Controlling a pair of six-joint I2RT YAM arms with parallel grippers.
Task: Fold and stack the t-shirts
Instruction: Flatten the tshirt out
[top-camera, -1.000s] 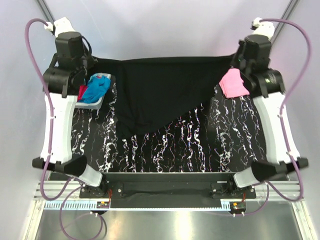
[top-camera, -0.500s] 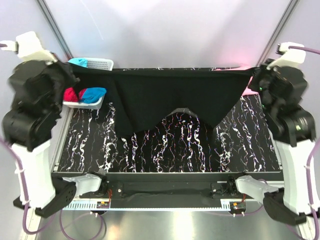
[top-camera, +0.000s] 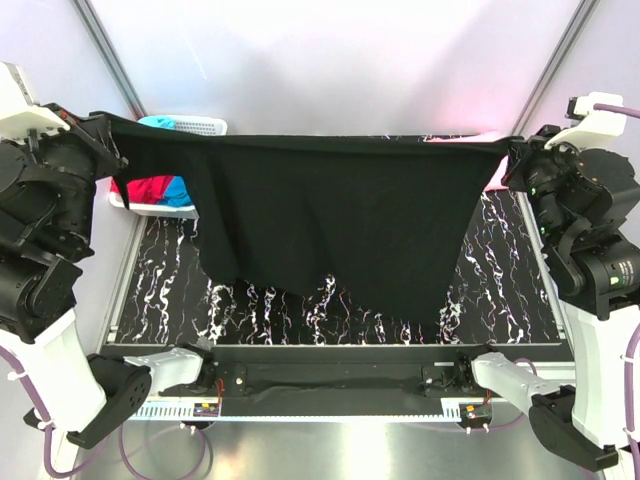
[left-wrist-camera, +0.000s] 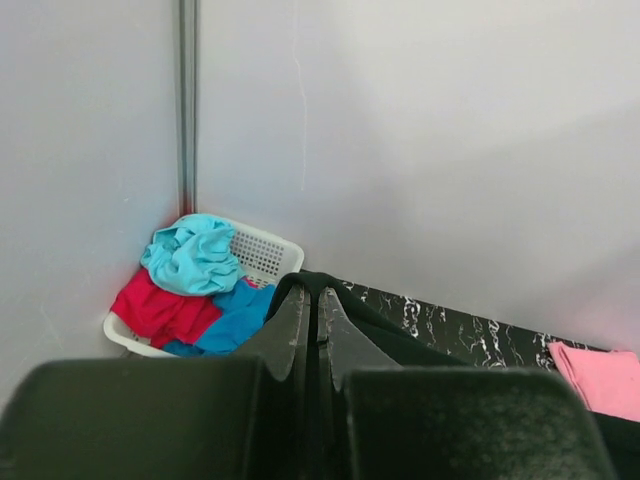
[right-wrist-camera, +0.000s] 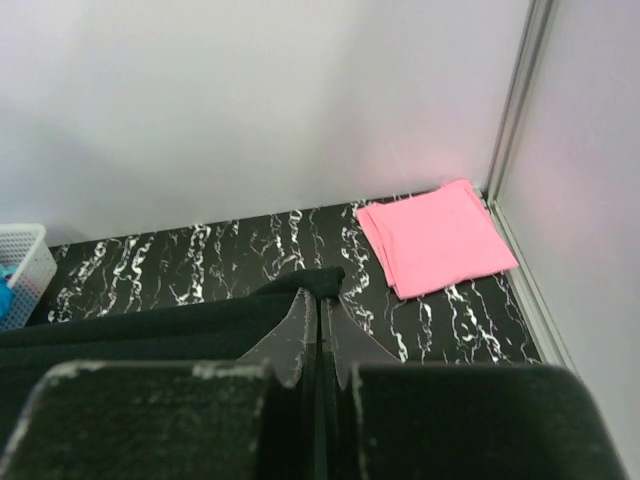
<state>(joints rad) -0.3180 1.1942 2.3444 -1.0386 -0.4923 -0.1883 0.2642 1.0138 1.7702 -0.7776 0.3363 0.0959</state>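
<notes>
Top view, arms: both raised, spread apart.
Top view, shirt: large black cloth t-shirt (top-camera: 330, 220) hangs stretched between left gripper (top-camera: 103, 120) and right gripper (top-camera: 508, 152).
Left wrist view: jaws clenched on shirt corner.
Right wrist view: jaws clenched on shirt corner; folded pink cloth t-shirt (right-wrist-camera: 435, 238) far right.

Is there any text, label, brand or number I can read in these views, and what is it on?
None can be read.
The black shirt, pink shirt and basket show no print.
The white strip at the near edge has only tick marks.
The orange tags there are too small to read.
</notes>
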